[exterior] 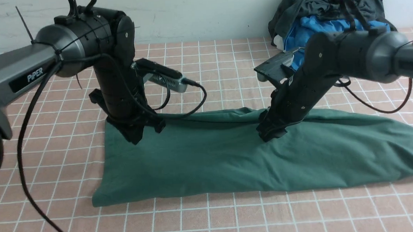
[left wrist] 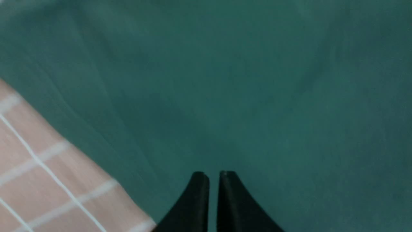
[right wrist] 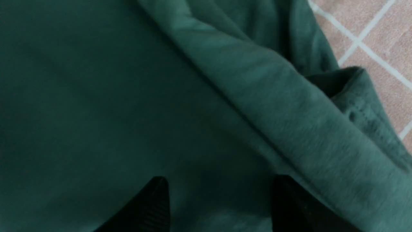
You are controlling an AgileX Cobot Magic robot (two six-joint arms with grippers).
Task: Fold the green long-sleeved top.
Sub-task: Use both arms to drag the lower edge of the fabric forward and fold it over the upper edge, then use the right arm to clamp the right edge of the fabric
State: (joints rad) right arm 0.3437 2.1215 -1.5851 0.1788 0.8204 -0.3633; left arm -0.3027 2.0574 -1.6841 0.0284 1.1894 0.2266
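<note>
1. The left hand [left wrist: 214, 176] is seen in its wrist view with its two dark fingers pressed almost together. Only a thin slit is left between them, and no cloth is caught in it.
2. The right hand [right wrist: 219, 196] is spread wide, and only flat green fabric shows between its fingers. The left hand hangs above the cloth; whether the right hand presses on it or hangs just above it cannot be told.
3. Just beside the right hand a thick rolled fold [right wrist: 273, 96] is seen, and past it a stitched hem [right wrist: 354, 93] lies open near the garment's edge.
4. The green long-sleeved top [exterior: 213, 162] is spread across the desk [exterior: 213, 219] as a long band running left to right. Its right end is cut off by the edge of the front view. No sleeve is seen lying loose.
5. In the front view both hands are placed at the band's far edge, the left at its left corner and the right near the middle.
6. A pile of dark and blue clothes [exterior: 328, 1] is heaped at the far right, apart from the top.
7. The lengthwise folding is judged to be done. The step in hand is judged to be a pause between grasps, with the crosswise fold not yet made.
8. For the next move the left hand would have to be opened. One end of the band would then be pinched through all its layers, lifted and laid over the other end, with the edges kept aligned.
</note>
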